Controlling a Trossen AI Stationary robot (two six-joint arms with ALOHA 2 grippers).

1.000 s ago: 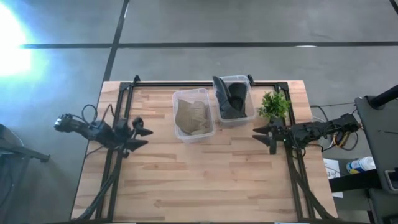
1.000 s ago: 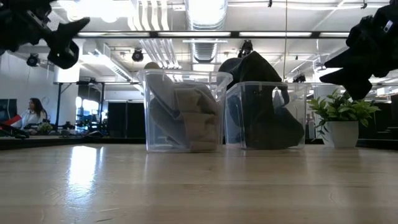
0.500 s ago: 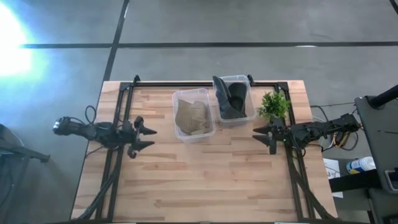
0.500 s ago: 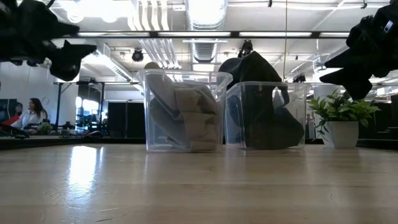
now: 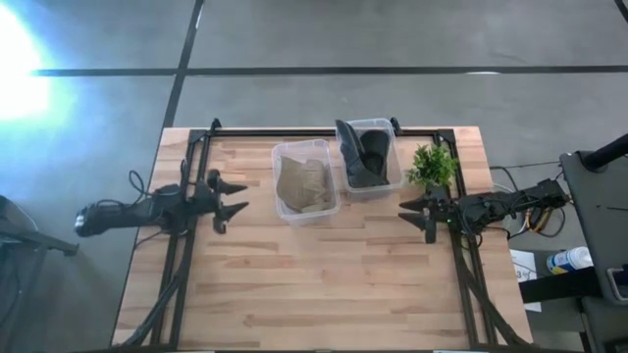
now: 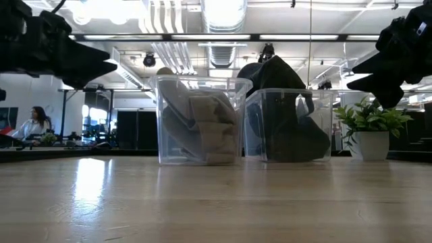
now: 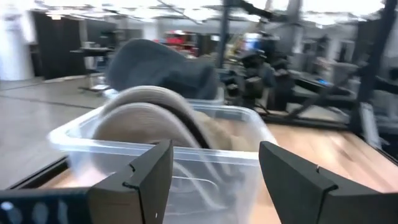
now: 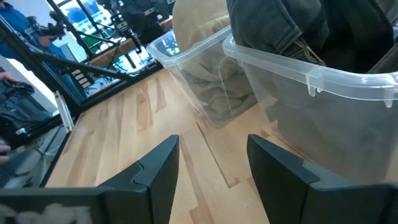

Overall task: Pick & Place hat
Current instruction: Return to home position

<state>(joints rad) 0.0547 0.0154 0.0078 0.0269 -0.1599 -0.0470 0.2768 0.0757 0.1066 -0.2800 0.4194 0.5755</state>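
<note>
Two clear plastic bins stand side by side near the table's far edge. The left bin (image 5: 305,183) holds tan hats (image 6: 202,128); the right bin (image 5: 370,157) holds dark hats (image 6: 283,128) that stick up above its rim. My left gripper (image 5: 238,196) is open, raised above the table just left of the tan bin, pointing at it; the tan hats (image 7: 149,112) show in its wrist view. My right gripper (image 5: 405,212) is open, raised near the table's right side below the plant, pointing left.
A small potted plant (image 5: 433,164) stands right of the dark bin, close to my right gripper. Black frame rails (image 5: 196,157) run along the table's left, far and right sides. The wooden tabletop (image 5: 324,284) lies bare in front of the bins. A person (image 6: 30,125) sits far behind.
My left gripper has moved down and toward the table's far edge, nearing the tan bin, with its arm swinging so the fingers point at the bin. My right arm and both bins have stayed still.
</note>
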